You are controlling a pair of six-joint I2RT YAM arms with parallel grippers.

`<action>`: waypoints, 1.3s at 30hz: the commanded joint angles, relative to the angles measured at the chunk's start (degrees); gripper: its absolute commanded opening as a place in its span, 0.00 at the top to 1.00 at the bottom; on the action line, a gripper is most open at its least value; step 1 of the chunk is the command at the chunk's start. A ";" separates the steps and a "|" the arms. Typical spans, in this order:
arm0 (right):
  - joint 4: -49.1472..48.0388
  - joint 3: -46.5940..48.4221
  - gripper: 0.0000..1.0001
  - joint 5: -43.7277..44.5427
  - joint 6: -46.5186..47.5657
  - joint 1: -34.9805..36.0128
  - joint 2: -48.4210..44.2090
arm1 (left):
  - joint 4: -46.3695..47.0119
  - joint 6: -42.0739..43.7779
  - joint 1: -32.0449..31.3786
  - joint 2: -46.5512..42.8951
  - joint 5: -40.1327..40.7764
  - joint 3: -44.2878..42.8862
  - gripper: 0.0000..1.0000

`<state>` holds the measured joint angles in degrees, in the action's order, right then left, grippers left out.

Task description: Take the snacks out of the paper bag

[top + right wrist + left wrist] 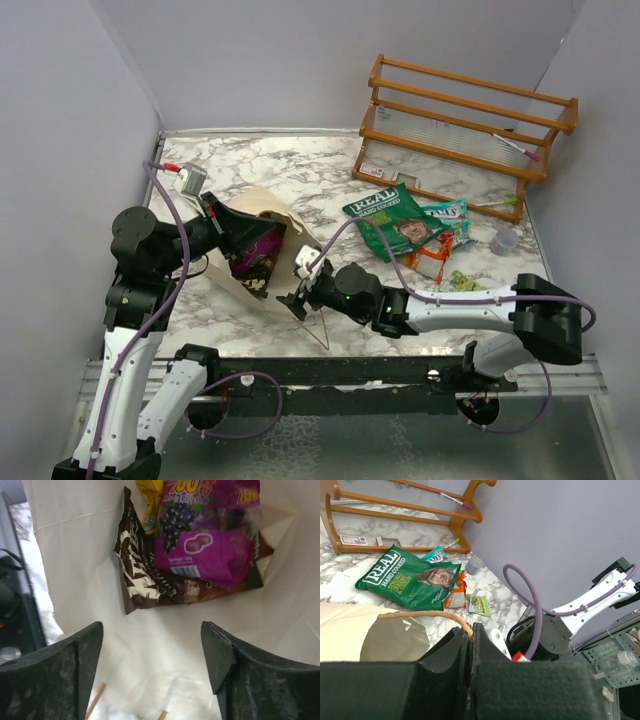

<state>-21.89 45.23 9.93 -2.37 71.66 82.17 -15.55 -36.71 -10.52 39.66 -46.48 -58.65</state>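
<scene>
The paper bag (262,202) lies on its side on the marble table (300,170), its mouth facing the right gripper (151,628); the left gripper (470,632) is closed tight, pinching the bag's brown cord handle (420,613) at the rim; the right gripper's jaws stand wide apart at the mouth, holding nothing; inside, a magenta-purple packet (210,550) rests on a dark brown packet (140,575), with a yellow packet (147,495) behind them; outside, the green bag (393,218), an orange packet (428,258) and a light-green packet (462,283) lie close together near the wooden rack (470,120).
</scene>
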 commanded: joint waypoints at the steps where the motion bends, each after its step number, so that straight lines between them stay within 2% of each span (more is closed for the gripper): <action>1: -15.28 -1.64 0.17 3.28 18.59 1.52 4.05 | 0.69 -0.86 -0.11 -1.36 0.18 0.38 1.00; 4: -16.42 -2.04 0.12 4.39 23.56 1.48 5.91 | -0.04 -0.17 -0.09 -1.71 0.39 0.36 1.00; 6: -18.16 -3.93 0.10 0.83 28.98 1.47 6.14 | -0.13 0.03 -0.09 -1.76 0.39 0.53 1.00; 12: -21.54 -4.54 0.07 -0.51 35.43 1.40 7.83 | 0.81 -0.04 -0.11 -1.55 0.01 1.10 1.00; 17: -17.30 -0.06 0.07 -2.20 39.70 1.40 11.96 | 1.25 -0.11 -0.11 -1.65 -0.37 1.17 1.00; 24: -17.18 1.74 0.07 -5.46 45.54 0.58 14.41 | 2.17 0.00 -0.11 -1.91 -1.37 1.17 1.00; 32: -8.08 4.21 0.07 -15.89 50.82 -2.35 12.85 | 0.10 2.48 -0.11 -1.80 -1.62 0.74 1.00; 35: -7.26 5.02 0.07 -19.10 54.06 -3.01 14.06 | 0.86 2.08 -0.09 -2.31 -1.34 1.03 1.00; 39: -8.75 6.60 0.07 -18.28 57.70 -5.01 17.34 | 0.17 2.41 -0.11 -2.45 -1.64 0.43 1.00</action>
<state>-30.79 49.12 -5.02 50.15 68.53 96.38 -15.94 -35.22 -10.52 38.28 -46.83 -57.63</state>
